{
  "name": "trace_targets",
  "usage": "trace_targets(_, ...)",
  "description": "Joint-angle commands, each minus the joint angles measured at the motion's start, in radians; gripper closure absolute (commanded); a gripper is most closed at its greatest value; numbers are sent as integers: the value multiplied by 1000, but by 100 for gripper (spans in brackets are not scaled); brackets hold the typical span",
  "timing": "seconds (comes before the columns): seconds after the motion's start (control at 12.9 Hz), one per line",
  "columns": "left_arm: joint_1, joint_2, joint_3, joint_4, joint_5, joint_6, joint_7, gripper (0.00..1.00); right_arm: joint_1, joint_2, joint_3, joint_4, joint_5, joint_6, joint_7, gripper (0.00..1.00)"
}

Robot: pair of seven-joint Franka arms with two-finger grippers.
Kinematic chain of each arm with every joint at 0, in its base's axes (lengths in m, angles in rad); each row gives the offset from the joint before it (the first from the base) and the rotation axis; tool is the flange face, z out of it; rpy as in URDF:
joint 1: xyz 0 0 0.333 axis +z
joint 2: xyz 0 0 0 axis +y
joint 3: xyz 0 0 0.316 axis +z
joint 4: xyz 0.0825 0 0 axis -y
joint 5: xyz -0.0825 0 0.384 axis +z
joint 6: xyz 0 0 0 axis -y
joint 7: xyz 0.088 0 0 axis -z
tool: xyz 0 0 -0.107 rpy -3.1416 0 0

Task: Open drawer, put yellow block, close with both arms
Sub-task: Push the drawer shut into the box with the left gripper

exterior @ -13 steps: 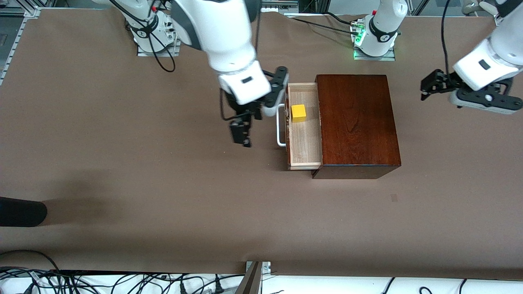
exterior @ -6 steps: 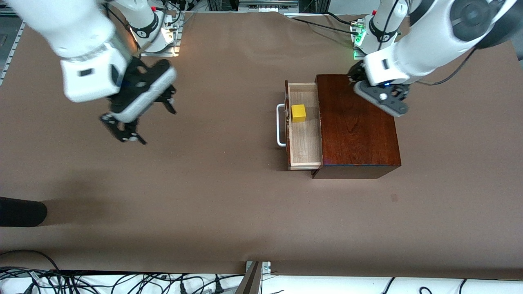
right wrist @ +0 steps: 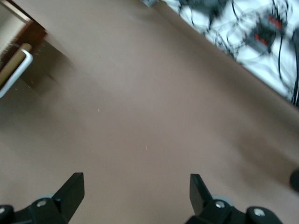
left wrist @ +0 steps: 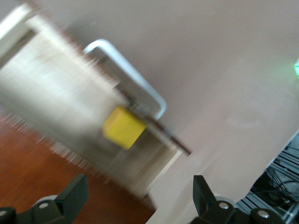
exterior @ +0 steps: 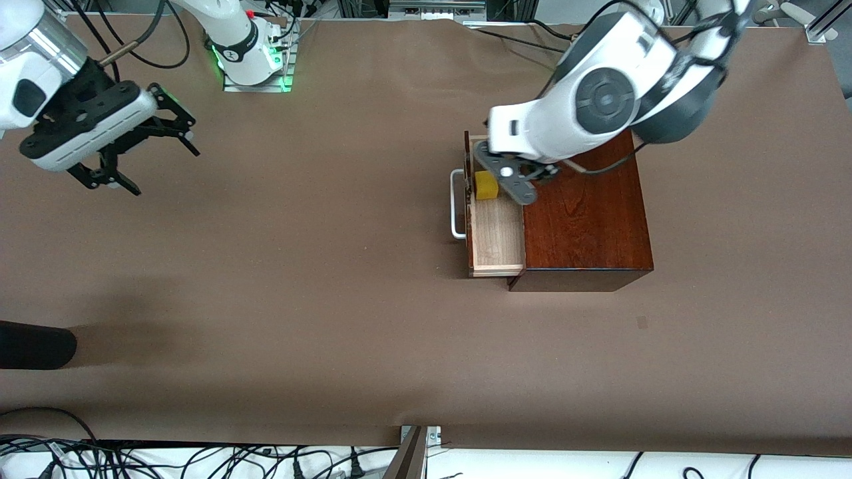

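Note:
The drawer [exterior: 496, 233] stands pulled out of the dark mahogany box [exterior: 586, 213], with its white handle [exterior: 456, 206] facing the right arm's end. The yellow block [exterior: 486, 187] lies in the drawer's tray, partly covered by the left arm's hand [exterior: 509, 178]. In the left wrist view the block [left wrist: 124, 127], the handle [left wrist: 135, 74] and the tray [left wrist: 51, 93] show below the left gripper [left wrist: 138, 196], which is open and empty. The right gripper [exterior: 165, 172] is open and empty over bare table at the right arm's end. It also shows in the right wrist view [right wrist: 135, 191].
A dark rounded object [exterior: 33, 344] lies at the table's edge at the right arm's end. Cables [exterior: 200, 459] run along the table's near edge. The handle [right wrist: 14, 70] shows in a corner of the right wrist view. The brown tabletop [exterior: 299, 279] stretches between the box and the right gripper.
The right gripper has moved from beside the handle away to the right arm's end. The left arm has swung across the box to above the open drawer. Drawer and block have not moved.

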Motion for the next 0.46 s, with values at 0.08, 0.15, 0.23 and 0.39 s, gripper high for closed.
trace_targets(0.08, -124, 174, -2, 151, -4, 96, 27, 0, -17, -52, -72, -178, 8, 59, 82, 0)
trace_targets(0.15, -148, 185, -5, 143, 11, 157, 80, 0, -17, -50, -98, -198, 2, 68, 84, 0)
trace_targets(0.23, -185, 197, 1, 140, 71, 226, 182, 0, -17, -41, -115, -201, -3, 67, 96, 0)
trace_targets(0.39, -201, 254, 0, 137, 186, 280, 405, 0, -18, -36, -131, -206, -46, 64, 114, 0)
